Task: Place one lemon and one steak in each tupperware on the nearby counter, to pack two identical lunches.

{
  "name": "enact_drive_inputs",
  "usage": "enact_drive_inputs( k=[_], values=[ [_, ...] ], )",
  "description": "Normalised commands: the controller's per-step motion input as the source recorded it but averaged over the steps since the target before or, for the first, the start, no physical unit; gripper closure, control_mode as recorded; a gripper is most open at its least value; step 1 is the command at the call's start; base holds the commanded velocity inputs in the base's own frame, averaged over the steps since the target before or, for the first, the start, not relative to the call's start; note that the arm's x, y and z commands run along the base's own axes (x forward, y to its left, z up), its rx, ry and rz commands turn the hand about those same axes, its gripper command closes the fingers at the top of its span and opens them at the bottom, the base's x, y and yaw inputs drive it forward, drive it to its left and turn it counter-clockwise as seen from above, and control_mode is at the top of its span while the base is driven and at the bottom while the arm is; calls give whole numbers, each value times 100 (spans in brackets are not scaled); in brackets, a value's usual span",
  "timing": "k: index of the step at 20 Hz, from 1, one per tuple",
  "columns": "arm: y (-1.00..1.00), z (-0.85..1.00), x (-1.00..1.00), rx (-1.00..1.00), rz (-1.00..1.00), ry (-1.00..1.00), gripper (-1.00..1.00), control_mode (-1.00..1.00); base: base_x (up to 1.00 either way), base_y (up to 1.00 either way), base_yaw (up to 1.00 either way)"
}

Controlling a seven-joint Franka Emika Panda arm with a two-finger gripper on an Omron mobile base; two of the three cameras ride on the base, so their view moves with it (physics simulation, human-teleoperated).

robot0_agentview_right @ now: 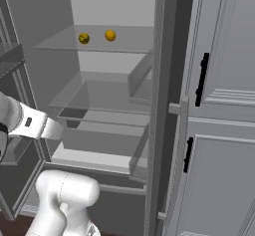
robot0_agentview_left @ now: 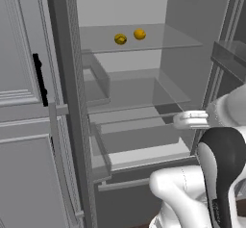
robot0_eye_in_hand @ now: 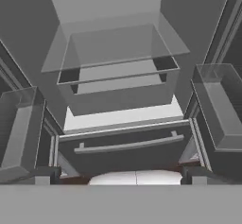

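Two lemons lie on the upper glass shelf (robot0_agentview_left: 168,42) of an open fridge: a dull yellow one with dark marks (robot0_agentview_left: 120,39) (robot0_agentview_right: 84,39) and a brighter orange-yellow one (robot0_agentview_left: 140,33) (robot0_agentview_right: 110,35) beside it. My gripper (robot0_agentview_left: 177,120) (robot0_eye_in_hand: 121,176) hangs well below them, at the height of the lower shelves, and points into the fridge. Its fingertips (robot0_eye_in_hand: 47,175) stand wide apart, open, with nothing between them. The steaks, the tupperwares and the counter are out of view.
Below the lemons are more glass shelves, a clear drawer (robot0_eye_in_hand: 118,83) and a bottom drawer with a bar handle (robot0_eye_in_hand: 127,145). Door bins (robot0_eye_in_hand: 220,109) flank the opening on both sides. Grey panelled doors with black handles (robot0_agentview_left: 39,78) (robot0_agentview_right: 201,78) stand beside the fridge.
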Motion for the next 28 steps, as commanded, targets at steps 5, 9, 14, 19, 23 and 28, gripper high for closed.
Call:
enact_drive_inputs(
  k=[5,9,14,19,23,28],
  values=[
    [-3,100,68,0,1,-28,-100,-100,0,0,0],
    [-7,100,64,0,0,-22,-100,-100,0,0,0],
    [-19,64,84,0,0,-23,-100,-100,0,0,0],
    [-13,1,100,-2,0,-1,-100,-100,0,0,0],
    [0,0,100,-9,0,18,-100,-100,0,0,0],
    [1,5,82,-6,2,22,-100,-100,0,0,0]
  ],
)
